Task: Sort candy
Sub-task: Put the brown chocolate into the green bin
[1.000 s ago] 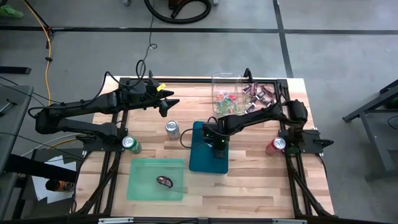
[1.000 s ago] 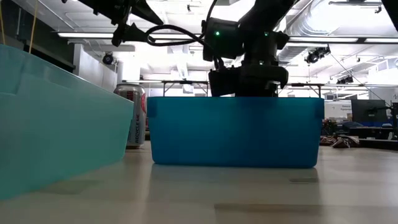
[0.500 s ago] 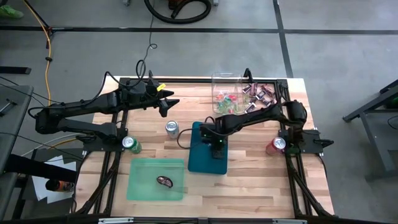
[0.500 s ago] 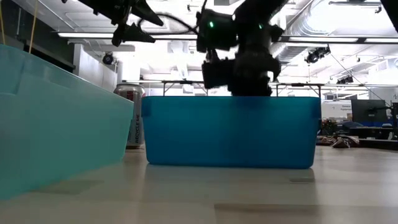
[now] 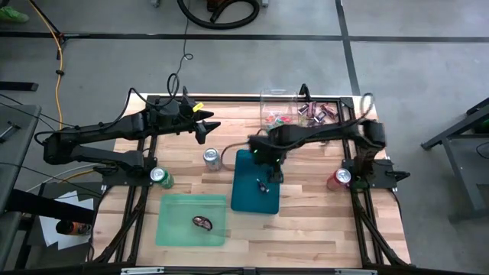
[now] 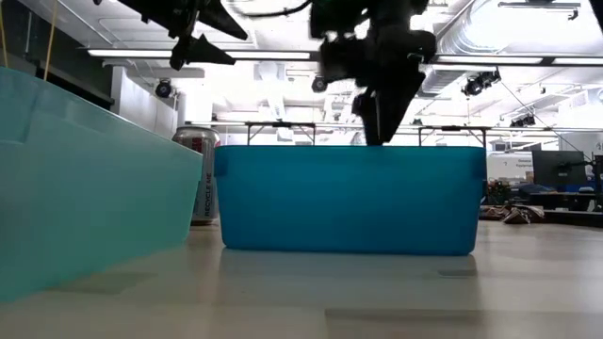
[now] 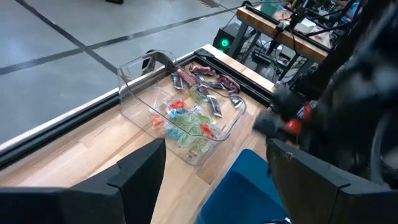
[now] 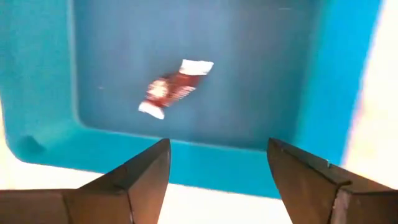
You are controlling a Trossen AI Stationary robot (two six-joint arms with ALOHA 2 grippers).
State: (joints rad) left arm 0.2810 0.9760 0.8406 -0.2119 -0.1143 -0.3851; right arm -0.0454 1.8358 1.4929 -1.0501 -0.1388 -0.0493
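Hovering my right gripper (image 8: 217, 177), fingers apart, empty, over blue bin (image 5: 246, 195); red-brown bar (image 8: 173, 89) inside. Next: more candy (image 7: 186, 121) from clear box (image 5: 267, 98) at table's far edge (left gripper (image 5: 205, 128) open, waiting).

The wooden table (image 5: 306, 221) carries a blue bin (image 5: 255, 191); a green bin (image 5: 191, 220); a clear box (image 5: 278, 114); three cans (image 5: 212, 158).

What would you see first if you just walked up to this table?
Probably the deep blue plastic bin mid-table, with one red-brown wrapped candy lying inside it and the right hand open just above. Next, the clear plastic box of bright little sweets at the far edge, and the left hand hovering open nearby.
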